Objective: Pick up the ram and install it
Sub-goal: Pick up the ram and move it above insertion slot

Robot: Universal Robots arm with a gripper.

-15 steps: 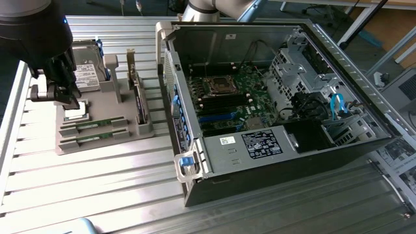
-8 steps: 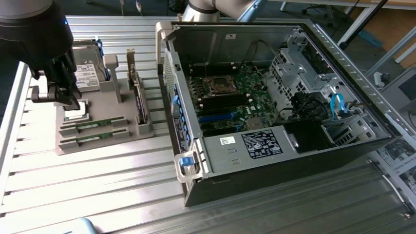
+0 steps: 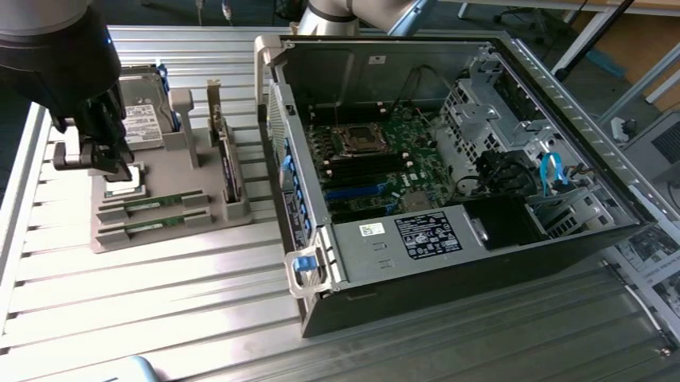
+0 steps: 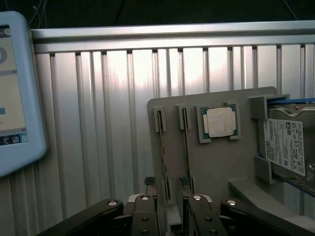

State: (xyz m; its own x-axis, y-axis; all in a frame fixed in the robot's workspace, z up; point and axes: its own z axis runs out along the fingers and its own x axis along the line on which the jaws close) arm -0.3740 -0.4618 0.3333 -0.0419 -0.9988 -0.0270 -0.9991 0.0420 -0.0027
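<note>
Hovering over the grey parts holder (image 3: 159,243) at the exterior view's left, with the gripper (image 3: 107,163) only partly open and clasping nothing. Lined up lengthwise, judging by the wrist view, with the fingers (image 4: 145,216) of the gripper (image 4: 167,206) apparently either side of the ram (image 4: 165,157), not pinching it. Seated on edge in a slot of the holder, probably to leave both long faces free for a grip; likewise the second ram stick (image 4: 186,147) just beside it. Kept in their own recesses farther along, a processor chip (image 4: 220,122) and a hard drive (image 4: 285,145). Lying open on its side to the right, the computer case (image 3: 595,119), baring the motherboard (image 3: 383,151) from above for access. Not yet lifted, the ram (image 3: 154,226).
</note>
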